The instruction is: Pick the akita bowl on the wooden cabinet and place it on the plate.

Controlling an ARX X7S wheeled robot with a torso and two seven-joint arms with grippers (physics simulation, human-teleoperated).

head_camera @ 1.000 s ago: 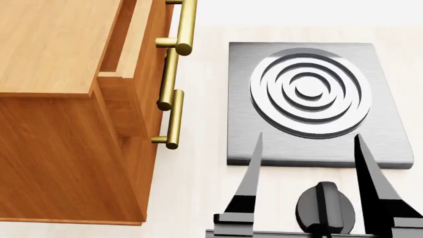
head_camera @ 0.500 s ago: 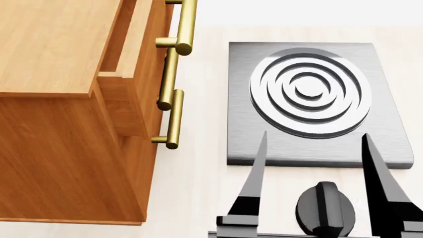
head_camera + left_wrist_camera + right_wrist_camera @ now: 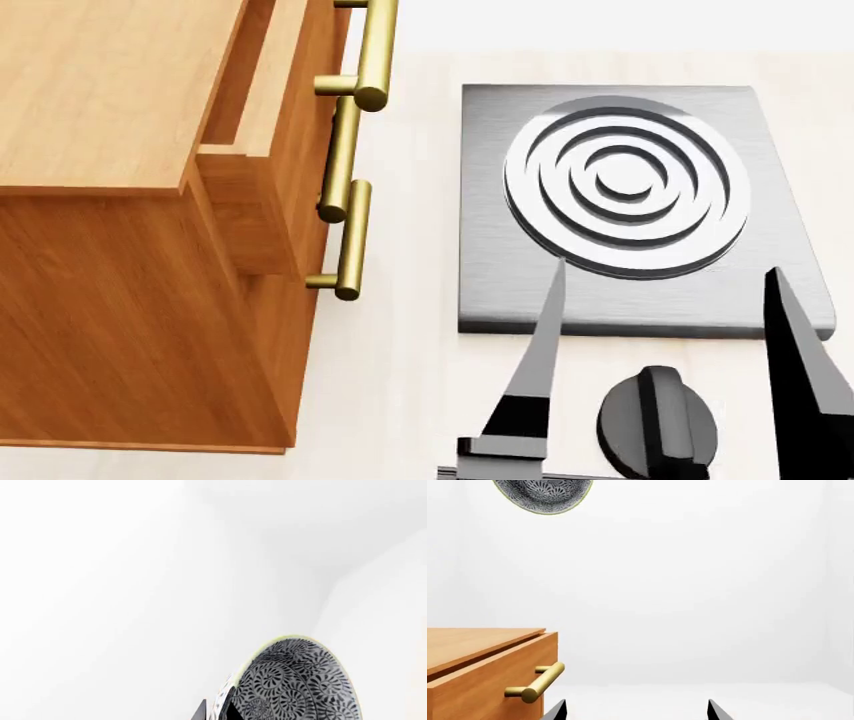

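Akita bowl (image 3: 293, 685), black-and-white patterned, is pinched at its rim by the left gripper (image 3: 215, 711), raised well above the wooden cabinet (image 3: 120, 200); the right gripper (image 3: 667, 310) hangs with jaws spread at 5 o'clock of the head view, tips over the stove plate (image 3: 627, 200).

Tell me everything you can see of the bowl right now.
The bowl is round, covered in a black-and-white swirl pattern, with a pale greenish rim. In the left wrist view it is tilted, its patterned side facing the camera, with the left tool at its rim; the grip itself is cut off. The right wrist view shows it high in the air, above the wooden cabinet and clear of it.
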